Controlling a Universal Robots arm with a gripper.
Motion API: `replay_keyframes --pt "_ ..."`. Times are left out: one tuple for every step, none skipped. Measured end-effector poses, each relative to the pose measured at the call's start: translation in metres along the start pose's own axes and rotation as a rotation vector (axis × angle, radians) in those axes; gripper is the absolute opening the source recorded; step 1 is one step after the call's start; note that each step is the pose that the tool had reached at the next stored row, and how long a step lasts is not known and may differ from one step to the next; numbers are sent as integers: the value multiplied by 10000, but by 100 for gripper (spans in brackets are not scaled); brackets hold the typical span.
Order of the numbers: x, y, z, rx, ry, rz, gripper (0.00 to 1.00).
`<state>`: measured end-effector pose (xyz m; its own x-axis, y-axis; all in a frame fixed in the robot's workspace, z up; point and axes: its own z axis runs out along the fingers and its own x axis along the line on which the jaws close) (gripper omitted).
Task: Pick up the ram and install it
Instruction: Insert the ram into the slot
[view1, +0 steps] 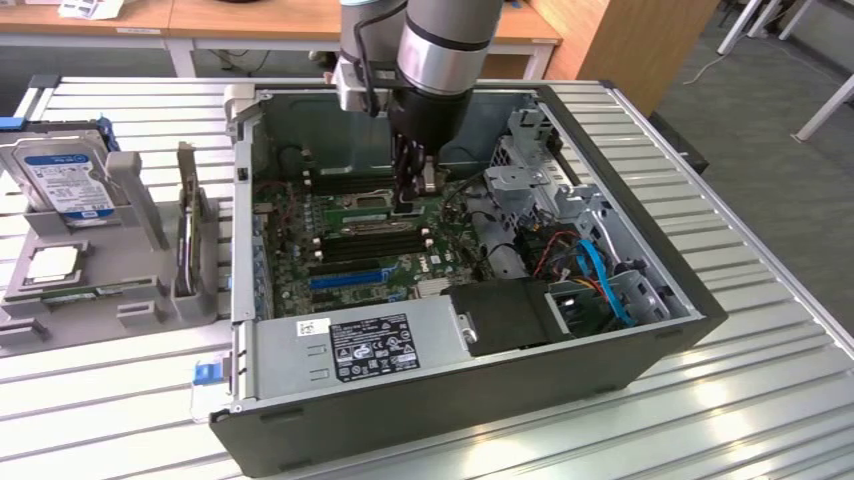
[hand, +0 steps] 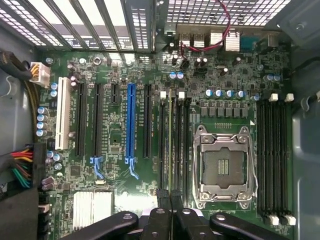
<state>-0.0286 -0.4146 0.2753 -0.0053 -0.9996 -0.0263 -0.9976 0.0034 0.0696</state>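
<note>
Gripper clamped shut on the ram, held edge-on straight below it. Its long axis runs parallel to the memory slots beside the CPU socket. Can't tell if seated.

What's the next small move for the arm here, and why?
Probably ease straight down a touch. The jaws are shut on the ram, which stands edge-on, lined up with the memory slots beside the open processor socket; whether it is fully seated I cannot tell.
</note>
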Motion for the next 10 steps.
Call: replay_keyframes --pt "0 -1 11 0 0 0 11" --pt "0 -2 22 0 -1 0 11" --pt "1 -2 33 0 0 0 11" --pt "1 -3 45 0 0 0 11" --pt "1 -4 56 0 0 0 11" --pt "2 -5 68 0 0 0 11" --pt "2 -5 79 -1 1 0 11" --pt "2 -6 90 0 0 0 11" --pt "3 -7 102 -1 1 0 11" --pt "3 -8 114 0 0 0 11"
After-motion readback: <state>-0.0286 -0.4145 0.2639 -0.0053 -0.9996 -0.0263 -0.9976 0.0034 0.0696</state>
